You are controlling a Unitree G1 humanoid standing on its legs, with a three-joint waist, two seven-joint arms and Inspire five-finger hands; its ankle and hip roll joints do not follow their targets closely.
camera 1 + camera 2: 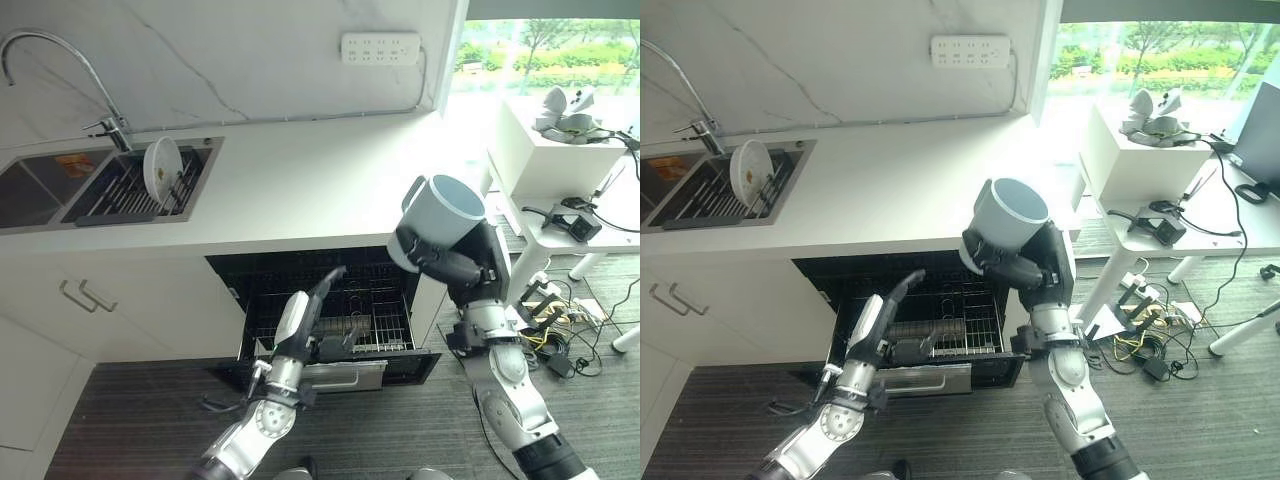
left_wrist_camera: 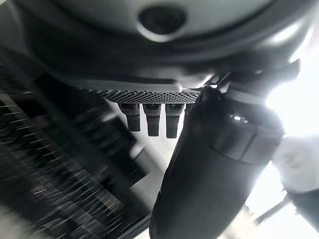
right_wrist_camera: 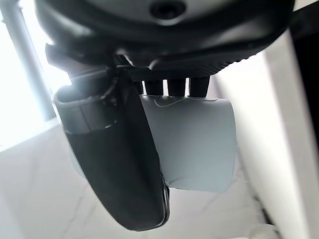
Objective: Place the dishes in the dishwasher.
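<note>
My right hand is shut on a pale blue-grey cup, thumb and fingers wrapped round its side. The cup is tilted, its mouth facing up and to the right, and it hangs above the right end of the open dishwasher rack. Under the counter the wire rack stands pulled out, with dark tines showing inside. My left hand hovers open over the rack's front left part and holds nothing. A white plate stands on edge in the sink's drying rack at the far left.
A curved faucet rises over the sink. On the back wall is a white power strip. To the right are a white side table with devices and cables on the floor. Cabinet handles sit left of the dishwasher.
</note>
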